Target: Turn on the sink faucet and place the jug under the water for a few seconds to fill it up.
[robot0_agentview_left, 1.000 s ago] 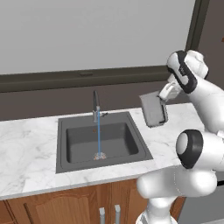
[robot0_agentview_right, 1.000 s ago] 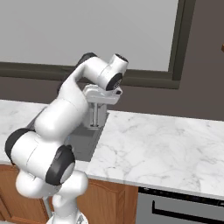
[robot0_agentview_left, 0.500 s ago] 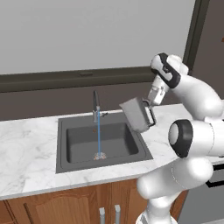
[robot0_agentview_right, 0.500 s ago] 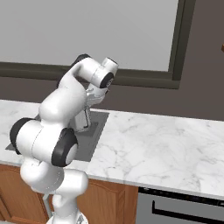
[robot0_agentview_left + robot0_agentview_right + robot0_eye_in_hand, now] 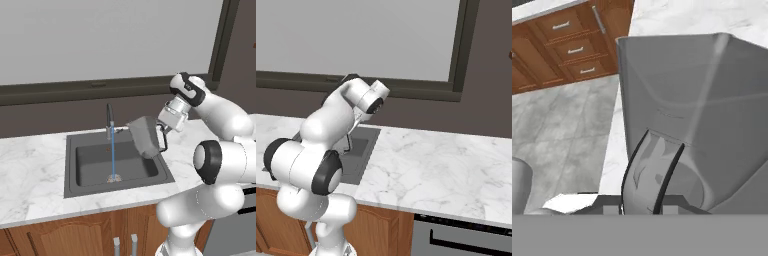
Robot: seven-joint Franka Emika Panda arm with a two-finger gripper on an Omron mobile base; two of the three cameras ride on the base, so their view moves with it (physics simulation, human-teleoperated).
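Marble counter (image 5: 30,170) under a wide window, wood cabinets below; dark sink (image 5: 75,187) set into it.

Sink faucet (image 5: 110,120): upright at the back rim of the basin, already running. Water (image 5: 113,155): thin blue stream falling straight to the drain area.

Jug (image 5: 145,136): off the counter, carried in the air over the right part of the basin, just right of the stream and apart from it, tilted. In the hand view its loop handle (image 5: 654,170) sits between the fingers.

Fingers (image 5: 162,129): closed on the jug's handle, not fully shut.

Step in hand, by judgement: faucet done; jug in transit toward the stream.

Next move calls for: shifting the jug left until its mouth sits under the water, righting it so the opening faces up, then holding steady.
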